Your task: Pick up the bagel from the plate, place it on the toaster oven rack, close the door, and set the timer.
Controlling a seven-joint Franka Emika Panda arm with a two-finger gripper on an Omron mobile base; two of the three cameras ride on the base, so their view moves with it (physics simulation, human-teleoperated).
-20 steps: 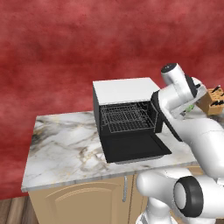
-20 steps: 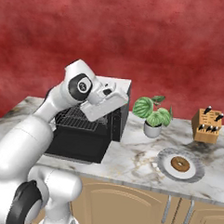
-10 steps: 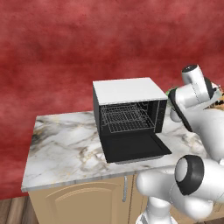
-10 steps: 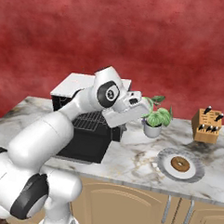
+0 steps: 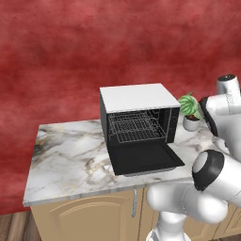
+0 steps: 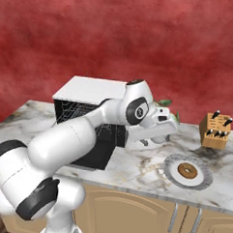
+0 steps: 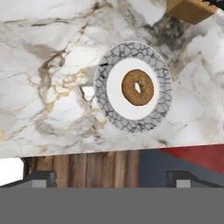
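Hand view: the bagel [image 7: 137,87] lies at the centre of the plate [image 7: 161,70], right of frame centre, on the marbled surface [image 7: 39,83]; a wooden knife block [image 7: 189,9] sits at the upper right. The fingers [image 7: 39,178] appear at the bottom edge, spread wide apart and holding nothing. Right base view: the gripper [image 6: 165,127] hangs above the surface, up and left of the plate. Left base view: the toaster oven [image 5: 136,99] stands mid-frame, door [image 5: 146,159] folded down, rack [image 5: 134,128] exposed; a potted plant [image 5: 189,109] stands to its right.
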